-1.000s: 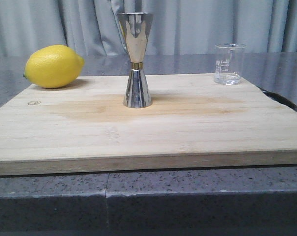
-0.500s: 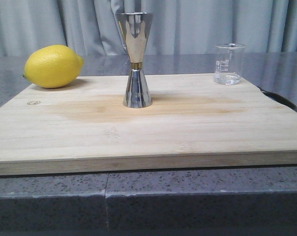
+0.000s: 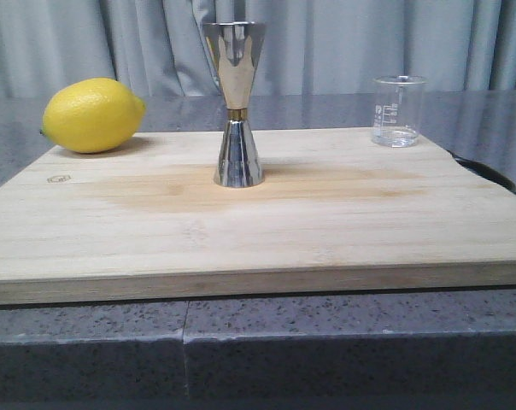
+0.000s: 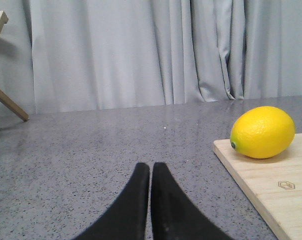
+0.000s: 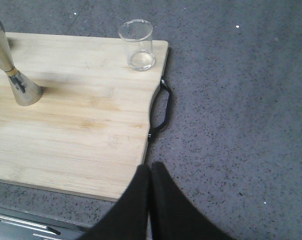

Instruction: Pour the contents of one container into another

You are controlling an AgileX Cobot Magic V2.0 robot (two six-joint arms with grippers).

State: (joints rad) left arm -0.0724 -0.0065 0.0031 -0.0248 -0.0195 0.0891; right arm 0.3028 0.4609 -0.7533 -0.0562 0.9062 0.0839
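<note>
Comparing with one second ago, I find almost no change: the jigger stands upright at the middle of the board, the beaker at its far right corner, little clear liquid inside. My left gripper and right gripper are pressed together, empty, off the board. This fits both before and after pouring.

1. The left hand has two smooth, matte black fingers, curving and tapering to narrow tips.
2. The right hand looks alike: plain black tapered fingers, unmarked.
</note>
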